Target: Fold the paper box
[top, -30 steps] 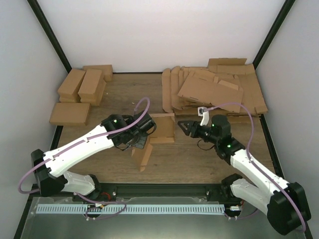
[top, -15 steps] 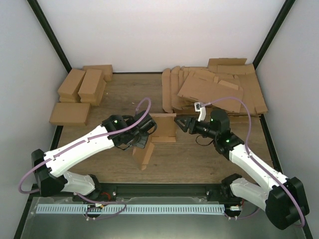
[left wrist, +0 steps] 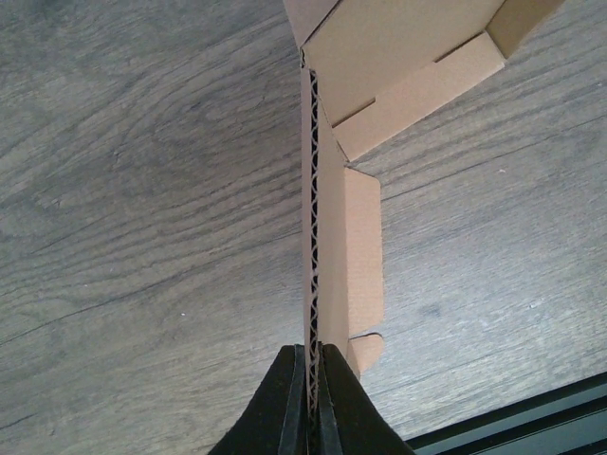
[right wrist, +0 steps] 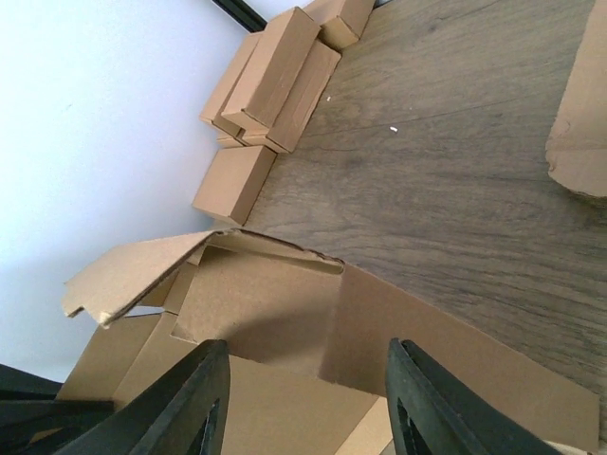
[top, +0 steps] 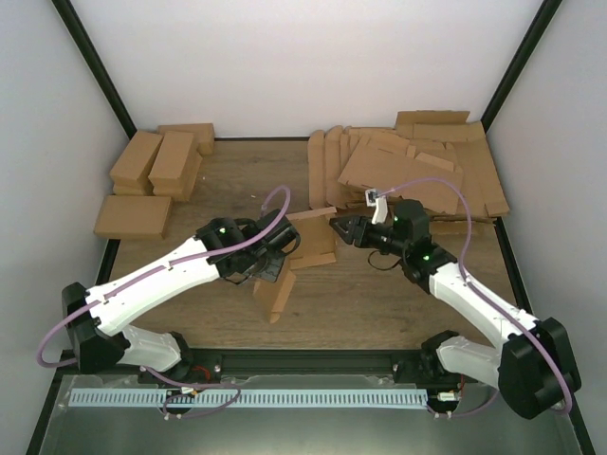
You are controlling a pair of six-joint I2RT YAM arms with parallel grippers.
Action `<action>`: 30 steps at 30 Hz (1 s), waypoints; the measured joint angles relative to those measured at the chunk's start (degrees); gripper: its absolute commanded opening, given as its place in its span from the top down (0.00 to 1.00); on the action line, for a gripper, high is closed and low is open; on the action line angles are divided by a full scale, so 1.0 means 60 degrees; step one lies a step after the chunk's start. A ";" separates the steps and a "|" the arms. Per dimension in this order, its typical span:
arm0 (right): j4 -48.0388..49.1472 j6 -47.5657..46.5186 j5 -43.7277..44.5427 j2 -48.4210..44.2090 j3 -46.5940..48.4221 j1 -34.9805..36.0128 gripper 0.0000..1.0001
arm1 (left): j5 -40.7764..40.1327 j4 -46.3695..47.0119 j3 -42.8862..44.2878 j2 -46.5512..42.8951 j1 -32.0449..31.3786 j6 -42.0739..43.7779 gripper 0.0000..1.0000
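Observation:
The paper box [top: 313, 237] is a half-folded brown cardboard piece at mid-table, one panel raised and a flap [top: 275, 299] trailing toward the near edge. My left gripper [top: 272, 268] is shut on it. In the left wrist view the gripper [left wrist: 313, 365] pinches the corrugated edge of a standing wall [left wrist: 332, 237]. My right gripper [top: 338, 228] is open at the box's right side. In the right wrist view the gripper [right wrist: 308, 379] has its fingers [right wrist: 204, 398] apart, facing the box's inner panels [right wrist: 275, 313], with nothing gripped between them.
A loose pile of flat cardboard sheets [top: 408, 171] lies at the back right, close behind the right gripper. Several narrow closed boxes [top: 156, 161] are stacked at the back left, with a flatter one [top: 133, 216] in front of them. White walls enclose the table.
My right gripper has moved left and a little away from me, up to the box's right side, and its jaws have narrowed slightly. The box's raised panel has tilted. The left gripper keeps its hold.

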 measured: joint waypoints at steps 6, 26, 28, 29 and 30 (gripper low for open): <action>-0.0208 -0.0153 0.0076 0.0397 0.0313 0.0000 0.56 | 0.0055 0.0029 0.0055 0.0069 -0.0004 0.0175 0.96; -0.0849 -0.0831 -0.0495 0.0182 0.0685 -0.0925 0.55 | -0.0015 0.0066 0.0229 0.0291 -0.0004 0.0277 0.96; -0.0849 -0.0827 -0.0721 0.0342 0.0685 -0.0929 0.54 | 0.0000 0.0080 0.0229 0.0291 -0.0004 0.0284 0.96; -0.0849 -0.0827 -0.0790 0.0393 0.0685 -0.0929 0.54 | 0.0015 0.0091 0.0229 0.0291 -0.0004 0.0291 0.95; -0.0849 -0.0831 -0.0878 0.0437 0.0685 -0.0929 0.54 | 0.0036 0.0106 0.0229 0.0291 0.0000 0.0306 0.95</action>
